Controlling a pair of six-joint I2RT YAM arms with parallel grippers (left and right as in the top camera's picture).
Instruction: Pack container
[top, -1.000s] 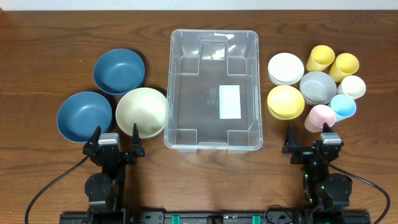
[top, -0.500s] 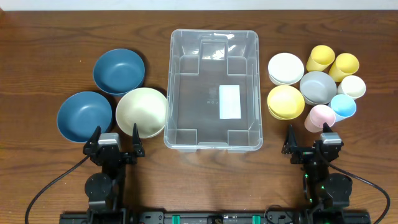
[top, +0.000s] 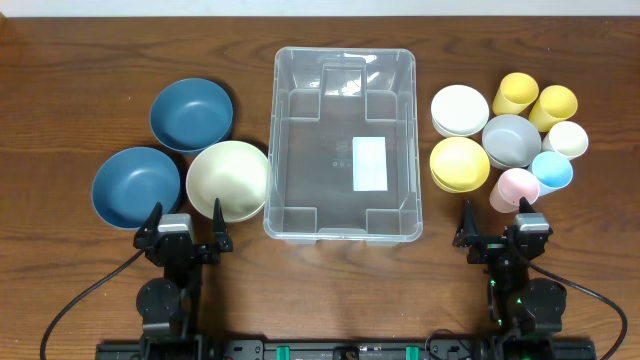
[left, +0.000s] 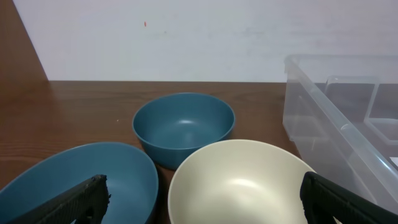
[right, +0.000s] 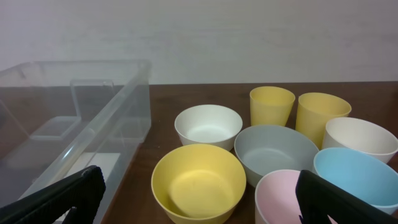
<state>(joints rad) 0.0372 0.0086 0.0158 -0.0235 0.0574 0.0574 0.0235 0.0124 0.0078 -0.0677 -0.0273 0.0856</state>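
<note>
The clear plastic container (top: 343, 143) sits empty at the table's middle, a white label on its base; it also shows in the left wrist view (left: 348, 118) and the right wrist view (right: 68, 124). My left gripper (top: 184, 232) is open and empty, just in front of the cream bowl (top: 228, 180) (left: 239, 183). My right gripper (top: 497, 232) is open and empty, in front of the yellow bowl (top: 459, 164) (right: 198, 182) and pink cup (top: 515, 188) (right: 289, 199).
Left of the container: two blue bowls (top: 191, 113) (top: 135, 187). Right of it: white bowl (top: 459, 109), grey bowl (top: 511, 141), two yellow cups (top: 515, 94) (top: 553, 105), a white cup (top: 566, 139), a light blue cup (top: 551, 170).
</note>
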